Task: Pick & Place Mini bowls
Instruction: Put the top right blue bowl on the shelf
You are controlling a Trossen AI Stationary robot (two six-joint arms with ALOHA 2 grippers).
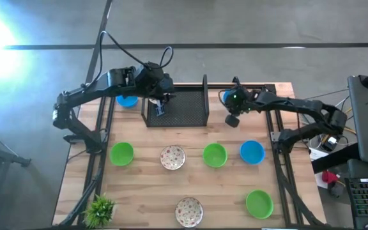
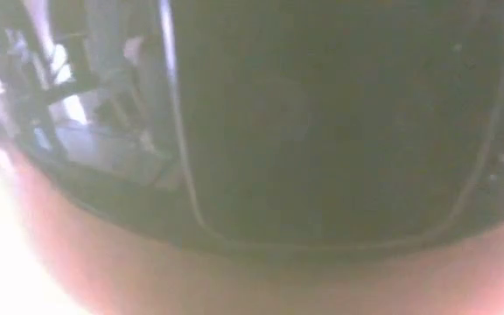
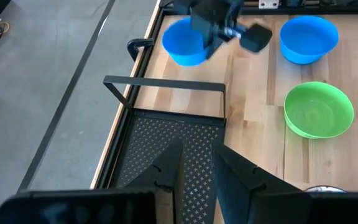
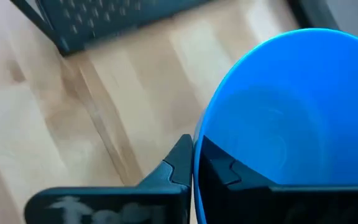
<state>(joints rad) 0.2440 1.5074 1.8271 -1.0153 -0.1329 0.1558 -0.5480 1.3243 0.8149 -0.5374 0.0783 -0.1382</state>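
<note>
Your high view looks straight down on the whole table from well above. Your low view is blocked: something dark and curved sits right against the lens, and nothing of the table can be told. Your left wrist view looks forward past its fingers over the tray toward the right gripper and the blue bowl it clamps by the rim. Your right wrist view sits very close on that same bowl, with the tray's corner beyond; both also show from above.
</note>
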